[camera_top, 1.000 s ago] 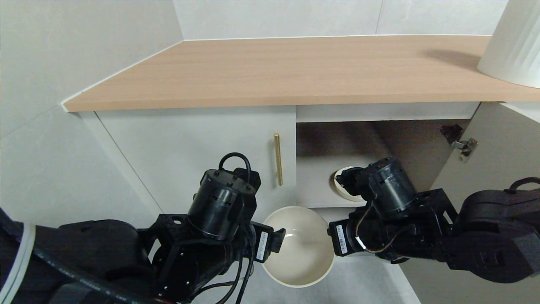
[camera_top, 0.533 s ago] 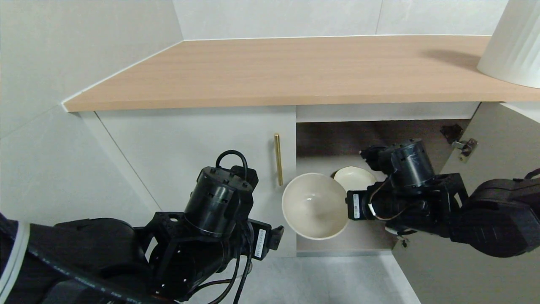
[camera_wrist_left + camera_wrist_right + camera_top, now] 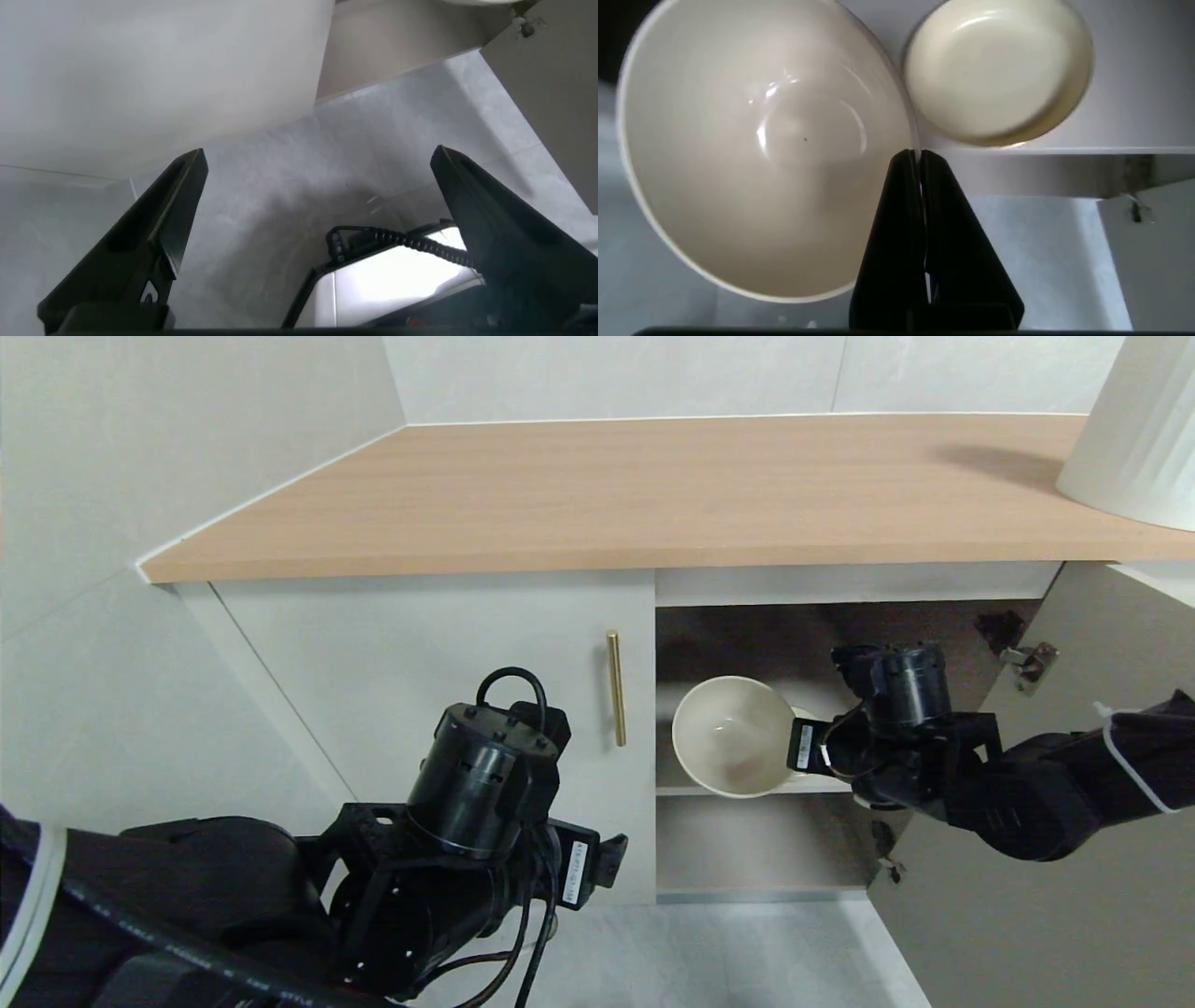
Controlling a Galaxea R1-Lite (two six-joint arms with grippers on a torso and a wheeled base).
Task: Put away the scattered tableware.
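Head view: bowl [image 3: 733,735] in right claw [image 3: 793,747]

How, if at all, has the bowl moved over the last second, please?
Yes. The bowl, in the right gripper, went forward at about the same height, moving rightward toward the shelf.

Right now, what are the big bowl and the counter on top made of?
The big bowl looks like glazed ceramic, though it could be melamine: it is cream and smooth, with shiny highlights inside. The countertop looks like wood or wood-look laminate: it is tan and matte, with fine streaky grain.
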